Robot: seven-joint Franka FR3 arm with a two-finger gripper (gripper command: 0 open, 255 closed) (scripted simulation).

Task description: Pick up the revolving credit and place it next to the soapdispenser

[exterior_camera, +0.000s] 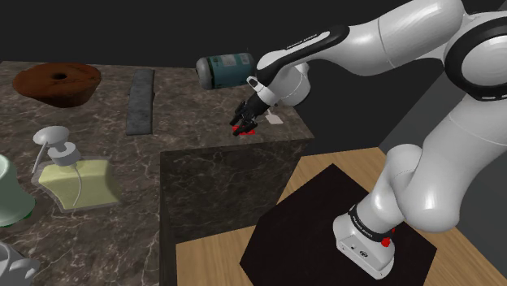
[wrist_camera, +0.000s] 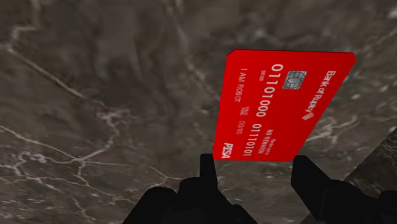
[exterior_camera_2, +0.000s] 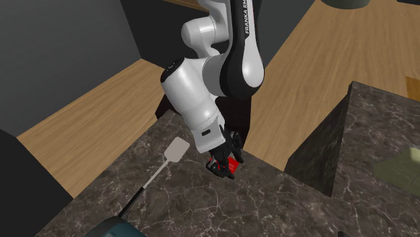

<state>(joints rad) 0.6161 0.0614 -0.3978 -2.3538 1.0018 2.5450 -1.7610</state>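
Grips a red card (wrist_camera: 280, 108) with the black gripper (wrist_camera: 253, 167), one finger (wrist_camera: 207, 172) pressed against each long edge near one end. Shows white numbers, a chip and a bank name on the card's face. Holds it low over the dark marble counter (exterior_camera: 203, 122), near the corner closest to the stand (exterior_camera: 366, 244); cannot tell whether it touches the stone. Keeps it just beside a white spatula (exterior_camera_2: 177, 149) at that same corner. Leaves it well apart from the soap bottle (exterior_camera: 73, 175), with its yellow-green liquid and white pump, near the counter's edge at the shoulder view's left. Shares the counter with a brown ring cake (exterior_camera: 58, 81) at the far corner, a grey strip (exterior_camera: 140, 101), and a teal can (exterior_camera: 226, 71) lying on its side at the far edge.
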